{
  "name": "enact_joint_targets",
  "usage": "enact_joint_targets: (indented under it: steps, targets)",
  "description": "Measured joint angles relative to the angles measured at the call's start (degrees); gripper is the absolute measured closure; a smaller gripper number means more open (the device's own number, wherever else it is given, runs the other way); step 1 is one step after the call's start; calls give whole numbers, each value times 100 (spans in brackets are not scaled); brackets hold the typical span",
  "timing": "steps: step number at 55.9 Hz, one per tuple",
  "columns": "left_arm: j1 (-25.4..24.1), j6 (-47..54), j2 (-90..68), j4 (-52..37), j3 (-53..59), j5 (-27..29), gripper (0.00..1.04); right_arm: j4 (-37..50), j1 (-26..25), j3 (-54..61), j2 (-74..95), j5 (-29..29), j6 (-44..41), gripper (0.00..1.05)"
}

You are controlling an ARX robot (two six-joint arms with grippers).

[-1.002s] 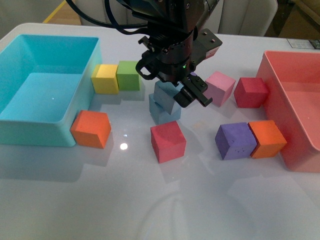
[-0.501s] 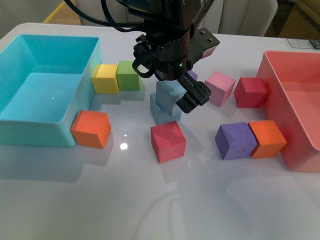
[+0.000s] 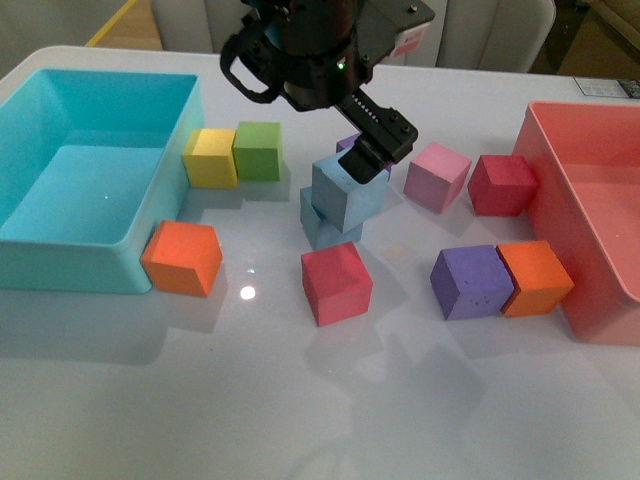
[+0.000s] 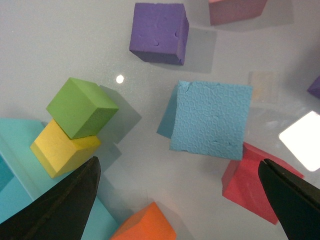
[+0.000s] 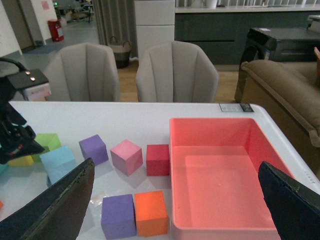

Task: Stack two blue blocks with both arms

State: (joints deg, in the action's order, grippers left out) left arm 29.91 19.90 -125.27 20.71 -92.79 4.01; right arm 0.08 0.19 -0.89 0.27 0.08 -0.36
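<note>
Two sky-blue blocks stand stacked at the table's middle. The upper blue block (image 3: 346, 192) rests skewed on the lower blue block (image 3: 322, 231). In the left wrist view the upper block (image 4: 211, 120) covers most of the lower one (image 4: 166, 119). My left gripper (image 3: 312, 105) is open and empty, above the stack and clear of it; its black fingers (image 4: 59, 206) spread wide in the left wrist view. My right gripper (image 5: 175, 210) is open and empty, high over the table's right side and out of the front view. From there the stack (image 5: 59, 162) shows at the left.
A turquoise tray (image 3: 100, 150) stands at the left and a pink tray (image 3: 590, 200) at the right. A red cube (image 3: 337, 283) lies just in front of the stack. Orange (image 3: 182, 257), yellow (image 3: 210, 157), green (image 3: 258, 150), pink (image 3: 437, 176), dark red (image 3: 502, 185) and purple (image 3: 470, 282) cubes surround it.
My left gripper has lifted up and back off the upper blue block, which stays on the lower one. The jaws have opened.
</note>
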Motion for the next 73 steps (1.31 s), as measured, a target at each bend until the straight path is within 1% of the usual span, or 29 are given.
enact_joint_targets:
  steps: [5,10,17,19,21,22,23,25,27,30,31,40,41,44,45,55,70,73]
  targets:
    - [-44,-229,498,-160,391,-229,9,0,0,0,0,0,0,9]
    - [-133,-557,1165,-518,960,-476,9,0,0,0,0,0,0,9]
    - [-326,-925,2105,-1071,1790,-463,9,0,0,0,0,0,0,9]
    - [-352,-1104,2398,-1720,2205,13,13,0,0,0,0,0,0,9]
    - [-448,-1329,2802,-3008,2894,800,20,0,0,0,0,0,0,9]
    - [-485,-1412,2907,-3309,3064,935,22,0,0,0,0,-2,0,9]
    - [-573,-1482,3130,-3891,3427,1161,25,0,0,0,0,-4,0,9]
    - [-863,-1674,3740,-5077,4323,1318,34,0,0,0,0,-4,0,9]
    - [-1156,-1792,4304,-5919,5077,1342,43,0,0,0,0,11,0,9]
    - [-1401,-1875,4811,-6496,5746,1281,54,0,0,0,0,9,0,9]
    - [-1427,-1888,4876,-6546,5840,1255,55,0,0,0,0,9,0,9]
    - [-1740,-1943,5469,-6765,7025,824,86,0,0,0,0,-13,0,9]
    - [-1757,-1943,5504,-6769,7073,800,87,0,0,0,0,-11,0,9]
    - [-1891,-1954,5792,-6808,7394,643,102,0,0,0,0,-7,0,9]
    - [-1926,-1974,5897,-6811,7479,599,103,-2,0,0,0,-4,0,9]
    - [-2203,-1976,6551,-6778,8026,363,103,0,0,0,0,-9,0,9]
    - [-2476,-1976,7477,-6376,8585,72,103,-2,0,0,0,-9,0,9]
    - [-2697,-1976,7705,-6242,8677,-249,103,-2,0,0,0,-9,0,9]
